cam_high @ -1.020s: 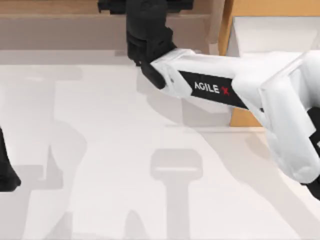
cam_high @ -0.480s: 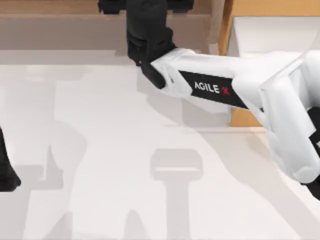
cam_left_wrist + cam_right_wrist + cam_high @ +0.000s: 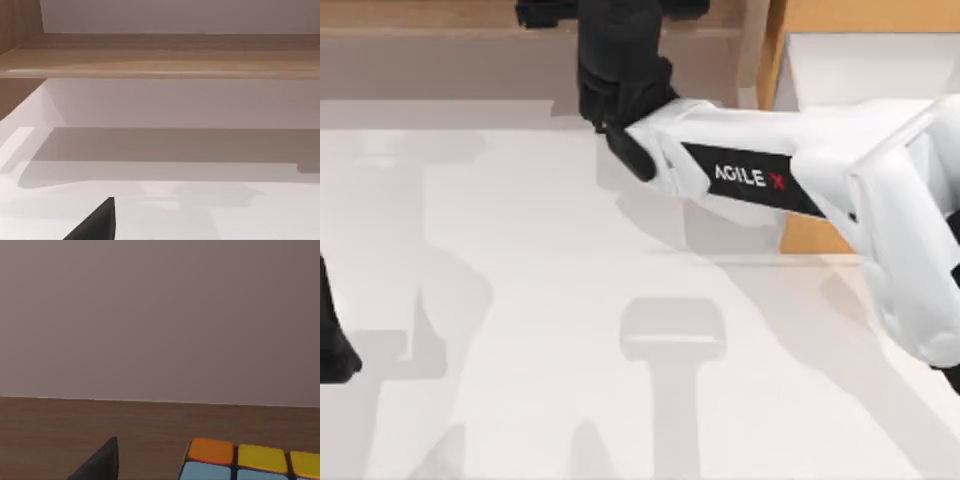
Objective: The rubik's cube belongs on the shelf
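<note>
The right arm reaches across the bench [image 3: 520,300] to the far side, its gripper [image 3: 610,20] over the shelf [image 3: 420,15]. In the right wrist view the rubik's cube [image 3: 250,460] sits on the brown shelf board. I cannot tell how either gripper's fingers stand. The left arm [image 3: 332,340] is parked at the bench's left edge.
</note>
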You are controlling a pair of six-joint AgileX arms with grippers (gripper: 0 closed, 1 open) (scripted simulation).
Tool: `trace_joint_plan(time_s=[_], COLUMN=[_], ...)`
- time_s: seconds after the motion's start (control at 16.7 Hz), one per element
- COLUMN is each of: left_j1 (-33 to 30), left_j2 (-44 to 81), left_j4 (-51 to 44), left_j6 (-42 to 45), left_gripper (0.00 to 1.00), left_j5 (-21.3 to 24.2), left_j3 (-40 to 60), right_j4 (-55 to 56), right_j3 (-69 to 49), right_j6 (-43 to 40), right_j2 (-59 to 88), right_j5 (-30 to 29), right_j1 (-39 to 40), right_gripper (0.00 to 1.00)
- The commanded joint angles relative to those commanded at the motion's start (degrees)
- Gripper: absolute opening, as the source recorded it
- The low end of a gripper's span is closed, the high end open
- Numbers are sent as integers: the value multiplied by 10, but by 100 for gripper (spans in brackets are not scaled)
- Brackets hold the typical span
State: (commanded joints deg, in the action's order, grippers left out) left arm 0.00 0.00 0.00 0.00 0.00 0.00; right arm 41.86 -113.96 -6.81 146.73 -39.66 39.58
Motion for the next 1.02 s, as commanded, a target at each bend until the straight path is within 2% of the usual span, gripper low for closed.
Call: trace_joint_plan(time_s=[0.18,0.42,0.72,1.02], left_j1=[0,0,0,0], left_j2=[0,0,0,0], left_j4=[0,0,0,0], left_j6=[0,0,0,0], left_gripper=[100,100,100,100], left_j5=[0,0,0,0], left_j3=[0,0,0,0], right_j4=[70,201,365,493], right_j3=[90,282,574,829], right_j6=[-59,-180,-377,-584], right_j2=[-51,-130,-214,-272], right_j5=[29,83,149,186], right_j1=[9,18,7,-31], right_gripper=[100,100,100,100])
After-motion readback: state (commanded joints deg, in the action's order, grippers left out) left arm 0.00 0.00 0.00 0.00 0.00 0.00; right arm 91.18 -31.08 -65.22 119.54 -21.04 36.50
